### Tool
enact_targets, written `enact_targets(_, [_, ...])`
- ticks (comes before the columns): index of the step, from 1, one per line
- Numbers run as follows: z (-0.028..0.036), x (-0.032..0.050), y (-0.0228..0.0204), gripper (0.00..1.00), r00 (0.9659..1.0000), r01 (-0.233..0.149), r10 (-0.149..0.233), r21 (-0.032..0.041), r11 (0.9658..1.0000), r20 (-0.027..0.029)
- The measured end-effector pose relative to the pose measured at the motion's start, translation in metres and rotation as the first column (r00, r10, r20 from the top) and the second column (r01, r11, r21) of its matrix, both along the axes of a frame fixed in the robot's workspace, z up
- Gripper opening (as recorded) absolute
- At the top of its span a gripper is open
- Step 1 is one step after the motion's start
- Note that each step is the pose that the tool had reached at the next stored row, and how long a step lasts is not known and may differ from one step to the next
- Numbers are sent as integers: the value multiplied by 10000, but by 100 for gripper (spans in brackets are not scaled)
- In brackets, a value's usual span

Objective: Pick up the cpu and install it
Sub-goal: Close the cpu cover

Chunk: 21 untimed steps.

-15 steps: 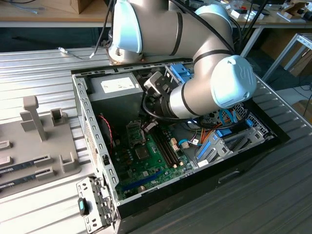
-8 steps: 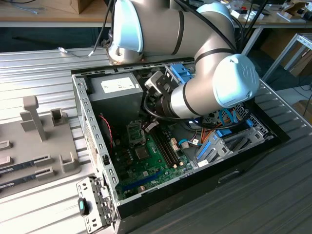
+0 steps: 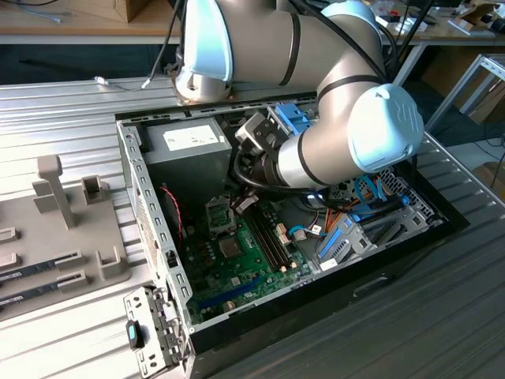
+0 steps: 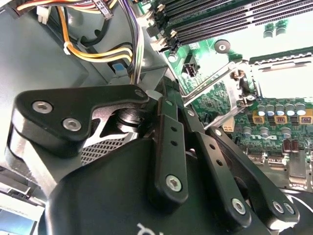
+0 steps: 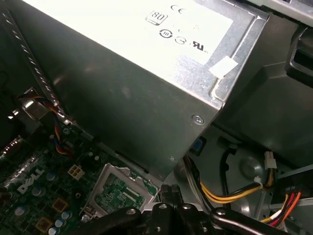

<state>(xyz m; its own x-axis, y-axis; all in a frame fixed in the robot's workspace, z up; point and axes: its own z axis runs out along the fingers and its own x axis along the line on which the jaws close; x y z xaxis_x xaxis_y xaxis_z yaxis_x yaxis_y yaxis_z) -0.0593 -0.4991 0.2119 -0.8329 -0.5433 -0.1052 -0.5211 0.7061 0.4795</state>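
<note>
Claw [image 5: 169, 195] hangs near the CPU socket [image 5: 122, 195], at the motherboard [image 5: 49, 205] edge by the power supply [image 5: 132, 83]. It's shut; cpu hidden from me. Looks like the install step; placement calls for square alignment over the socket.

Robot arm [image 3: 347, 118] is reaching into open computer case [image 3: 148, 207], gripper [image 3: 245, 201] hanging over motherboard [image 3: 237, 272] near power supply [image 3: 189, 150]; case is lying on ribbed metal table [image 3: 63, 106], gray fixture [image 3: 55, 193] sitting at exterior view's left.
</note>
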Motion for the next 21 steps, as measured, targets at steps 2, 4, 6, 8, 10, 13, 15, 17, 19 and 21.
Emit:
enact_targets(2, [18, 0, -6, 11, 10000, 0, 0, -7, 10000, 0])
enact_targets(4, [33, 0, -10, 11, 10000, 0, 0, -15, 10000, 0])
enact_targets(6, [60, 0, -14, 11, 10000, -1, 1, -28, 10000, 0])
enact_targets(8, [80, 0, -15, 11, 10000, -3, 3, -29, 10000, 0])
enact_targets(10, [98, 0, -14, 11, 10000, -2, 2, -29, 10000, 0])
enact_targets(13, [124, 0, -14, 11, 10000, -3, 3, -27, 10000, 1])
enact_targets(15, [126, 0, -15, 11, 10000, -4, 4, -28, 10000, 1])
enact_targets(17, [141, 0, -16, 11, 10000, -4, 4, -32, 10000, -1])
enact_targets(19, [152, 1, -15, 11, 10000, -35, 35, -27, 10000, 1])
enact_targets(21, [154, 1, -15, 11, 9999, -137, 137, -26, 9999, 2])
